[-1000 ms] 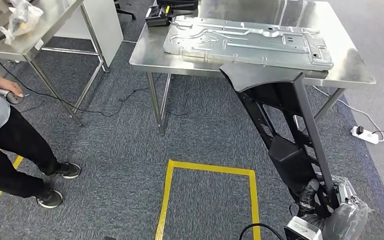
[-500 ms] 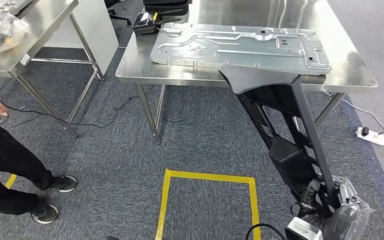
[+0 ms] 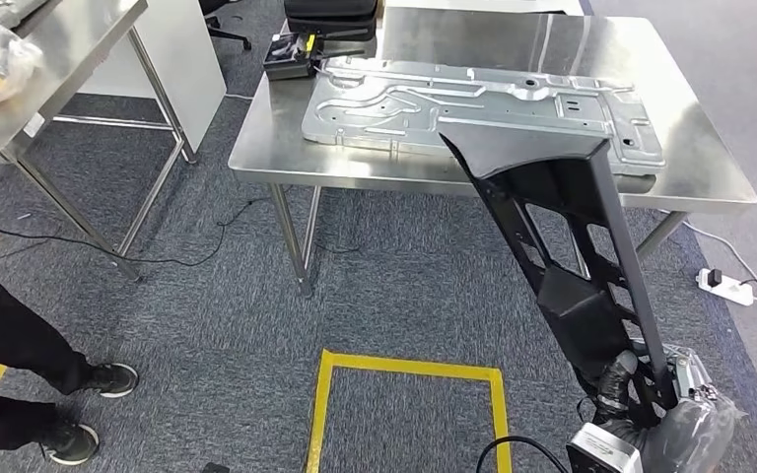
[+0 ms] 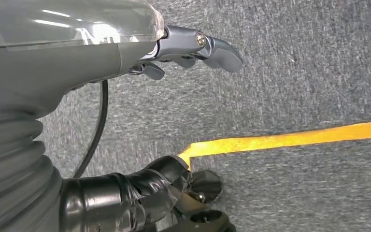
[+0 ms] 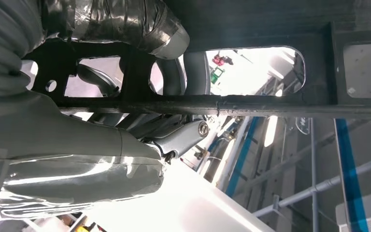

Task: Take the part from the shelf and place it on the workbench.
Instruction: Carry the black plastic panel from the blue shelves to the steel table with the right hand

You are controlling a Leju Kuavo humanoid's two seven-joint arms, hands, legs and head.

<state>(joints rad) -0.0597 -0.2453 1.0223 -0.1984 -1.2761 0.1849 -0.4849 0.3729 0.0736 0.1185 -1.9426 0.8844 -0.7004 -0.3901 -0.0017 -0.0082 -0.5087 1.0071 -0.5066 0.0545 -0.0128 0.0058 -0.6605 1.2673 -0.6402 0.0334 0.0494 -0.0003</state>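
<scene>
Above the carpet, the long black part point(image 3: 562, 236) slants up from the right hand point(image 3: 623, 392), whose fingers point(image 5: 174, 77) wrap its lower frame; its broad upper end overlaps the near edge of the steel tabletop point(image 3: 513, 54), over the stamped metal panel point(image 3: 473, 99). The left hand point(image 4: 193, 46) hangs over the floor, fully open, holding nothing. No legible writing shows.
</scene>
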